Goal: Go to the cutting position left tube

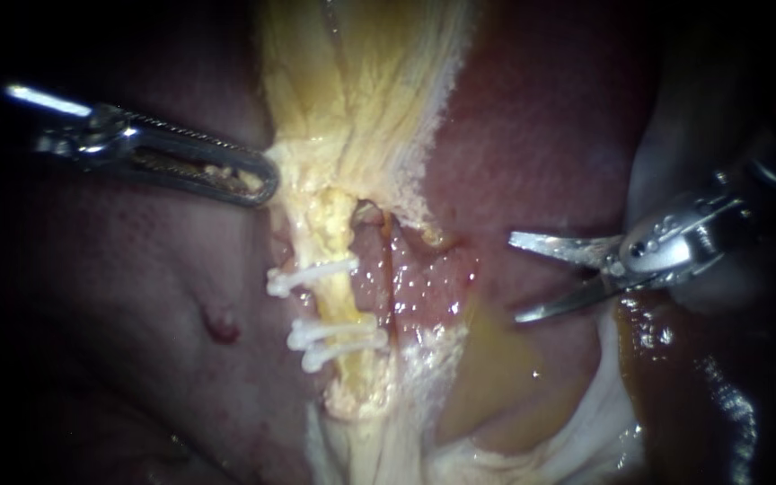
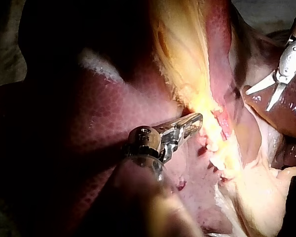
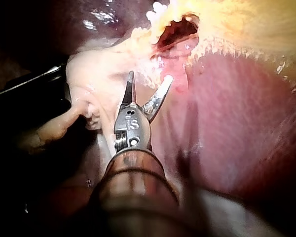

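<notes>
The left tube (image 1: 336,301) is a yellow strand running down the middle, with one white clip (image 1: 312,274) above and two white clips (image 1: 339,341) below. A thin reddish right tube (image 1: 389,269) runs beside it across an opening in the tissue. My right instrument (image 1: 514,277) has two blades standing open, well to the right of both tubes and touching nothing. In the right wrist view the open blades (image 3: 149,78) stop short of the opening (image 3: 175,32). My left instrument (image 1: 267,180) has its jaws shut on the edge of the yellow tissue (image 1: 303,162) above the clips.
Dark red liver (image 1: 541,117) surrounds the yellow gallbladder tissue (image 1: 361,72). Pale fatty tissue (image 1: 496,359) lies below the right instrument. In the left wrist view the right instrument's blades (image 2: 259,100) hang over a liver lobe (image 2: 286,111).
</notes>
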`<state>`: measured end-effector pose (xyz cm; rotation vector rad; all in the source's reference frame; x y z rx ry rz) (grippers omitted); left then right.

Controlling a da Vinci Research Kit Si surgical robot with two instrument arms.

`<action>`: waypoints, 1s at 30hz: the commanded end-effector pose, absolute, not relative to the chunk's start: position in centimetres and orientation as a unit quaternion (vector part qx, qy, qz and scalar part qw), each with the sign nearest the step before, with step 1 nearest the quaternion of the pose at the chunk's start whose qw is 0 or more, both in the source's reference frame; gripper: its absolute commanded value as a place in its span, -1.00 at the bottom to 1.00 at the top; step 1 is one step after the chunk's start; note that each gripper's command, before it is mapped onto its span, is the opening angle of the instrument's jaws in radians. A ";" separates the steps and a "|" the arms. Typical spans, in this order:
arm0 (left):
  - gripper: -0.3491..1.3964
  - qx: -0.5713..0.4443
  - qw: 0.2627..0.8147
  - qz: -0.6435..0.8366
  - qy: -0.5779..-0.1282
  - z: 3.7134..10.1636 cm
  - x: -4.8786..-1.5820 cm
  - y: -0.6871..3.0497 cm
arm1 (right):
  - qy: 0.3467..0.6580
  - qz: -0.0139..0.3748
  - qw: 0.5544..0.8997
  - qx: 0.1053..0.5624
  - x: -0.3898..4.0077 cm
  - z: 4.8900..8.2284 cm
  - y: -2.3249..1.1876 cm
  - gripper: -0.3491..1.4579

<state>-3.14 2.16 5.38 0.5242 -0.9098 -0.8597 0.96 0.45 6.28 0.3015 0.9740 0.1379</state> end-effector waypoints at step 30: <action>-1.00 0.242 0.779 -0.398 -0.421 5.38 -3.25 2.09 | 0.471 0.081 0.835 0.273 1.94 7.30 0.07 0.98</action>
